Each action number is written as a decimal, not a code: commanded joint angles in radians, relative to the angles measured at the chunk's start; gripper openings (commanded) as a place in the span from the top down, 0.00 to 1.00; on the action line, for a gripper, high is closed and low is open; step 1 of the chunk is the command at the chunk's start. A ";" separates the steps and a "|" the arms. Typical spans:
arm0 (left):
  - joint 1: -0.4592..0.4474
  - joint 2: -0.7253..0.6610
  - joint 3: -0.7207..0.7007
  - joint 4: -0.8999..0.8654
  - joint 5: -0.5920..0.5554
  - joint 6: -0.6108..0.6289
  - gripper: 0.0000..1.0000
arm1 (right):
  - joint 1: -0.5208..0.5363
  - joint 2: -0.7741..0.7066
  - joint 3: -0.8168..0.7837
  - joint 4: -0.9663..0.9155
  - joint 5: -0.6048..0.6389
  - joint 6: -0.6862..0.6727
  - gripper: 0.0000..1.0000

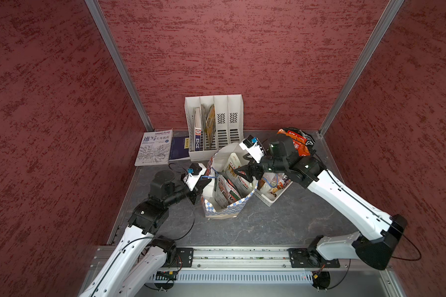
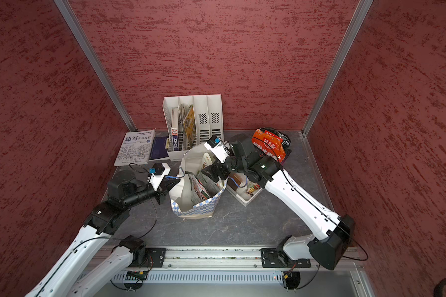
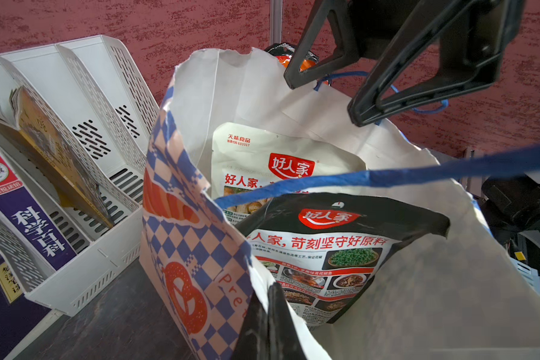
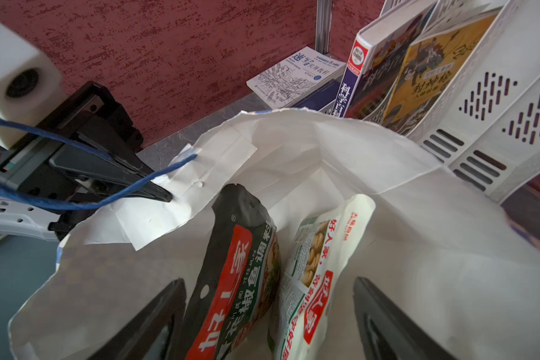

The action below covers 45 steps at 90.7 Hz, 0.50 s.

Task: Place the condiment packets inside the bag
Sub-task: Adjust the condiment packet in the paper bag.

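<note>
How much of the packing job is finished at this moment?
Done: a black glossy packet and a white glossy packet stand inside the white paper bag with a blue checked band. In hand: the left tool pinches the bag's rim; the right tool hangs open above it, empty. Left: an orange-red packet at the back and more packets in the white plastic basket.

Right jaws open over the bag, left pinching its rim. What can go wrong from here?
1. The blue cord handle loops close by the open right gripper; lifting out may snag it and tip the bag.
2. The left gripper pinches only the paper rim; a tug may tear it.
</note>
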 commanded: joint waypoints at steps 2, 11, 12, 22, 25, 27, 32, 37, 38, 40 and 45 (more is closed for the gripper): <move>-0.026 -0.029 -0.016 0.059 0.003 0.067 1.00 | 0.036 0.039 0.078 -0.219 0.141 0.036 0.03; -0.042 -0.049 -0.024 0.071 -0.006 0.073 1.00 | 0.037 0.076 0.193 -0.312 0.186 0.111 0.02; -0.043 -0.052 -0.025 0.073 -0.008 0.073 1.00 | 0.037 0.091 0.204 -0.325 0.189 0.117 0.02; -0.060 -0.074 -0.031 0.088 -0.015 0.076 1.00 | 0.038 0.177 0.298 -0.421 0.206 0.144 0.02; -0.064 -0.084 -0.035 0.094 -0.016 0.077 1.00 | 0.037 0.191 0.304 -0.433 0.216 0.147 0.01; -0.066 -0.090 -0.039 0.099 -0.016 0.079 1.00 | 0.038 0.203 0.307 -0.439 0.222 0.147 0.01; -0.072 -0.101 -0.045 0.106 -0.020 0.084 1.00 | 0.038 0.226 0.318 -0.447 0.218 0.153 0.02; -0.077 -0.108 -0.050 0.108 -0.022 0.090 1.00 | 0.038 0.249 0.334 -0.454 0.161 0.154 0.02; -0.077 -0.109 -0.050 0.108 -0.024 0.090 1.00 | 0.038 0.253 0.337 -0.456 0.148 0.153 0.02; -0.079 -0.110 -0.051 0.106 -0.026 0.092 1.00 | 0.038 0.260 0.343 -0.459 0.126 0.153 0.02; -0.080 -0.111 -0.051 0.104 -0.032 0.098 1.00 | 0.038 0.279 0.356 -0.475 0.091 0.144 0.01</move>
